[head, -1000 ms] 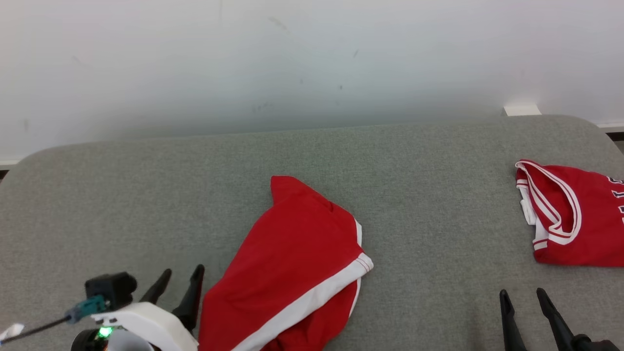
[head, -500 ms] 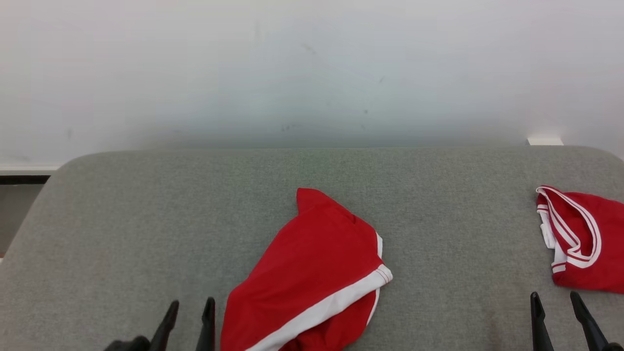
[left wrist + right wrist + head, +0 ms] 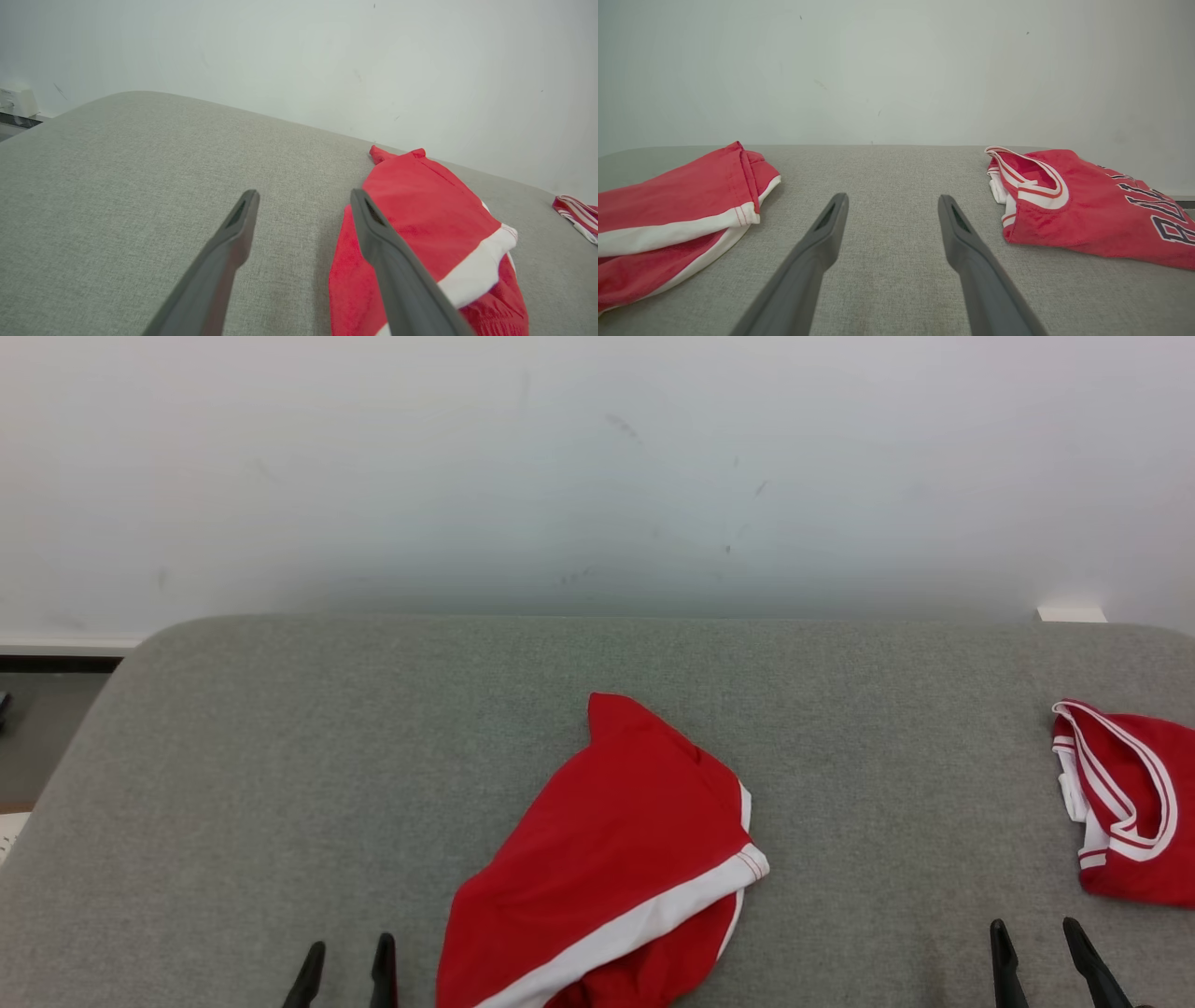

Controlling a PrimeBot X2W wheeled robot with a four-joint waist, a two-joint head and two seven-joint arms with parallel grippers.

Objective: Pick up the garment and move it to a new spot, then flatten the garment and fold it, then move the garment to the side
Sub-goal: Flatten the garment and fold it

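A crumpled red garment with a white stripe [image 3: 616,859] lies on the grey padded table [image 3: 280,756], near its front edge at the middle. The left wrist view has it [image 3: 425,224] just right of my fingers; the right wrist view has it [image 3: 677,200] at the left. My left gripper [image 3: 345,957] stands open at the lower left, a little left of the garment, holding nothing [image 3: 303,200]. Open and empty as well, my right gripper [image 3: 1036,938] is at the lower right [image 3: 892,205], well clear of the cloth.
A second red jersey with white trim and dark lettering [image 3: 1125,803] lies at the table's right edge [image 3: 1083,205]. A white wall [image 3: 597,476] runs behind the table. The table's left end and dark floor [image 3: 37,709] show at far left.
The camera has swung, shifting the whole scene right and down. The left arm drew back: its white wrist and cable have left the picture and only fingertips show. Both garments lie as before.
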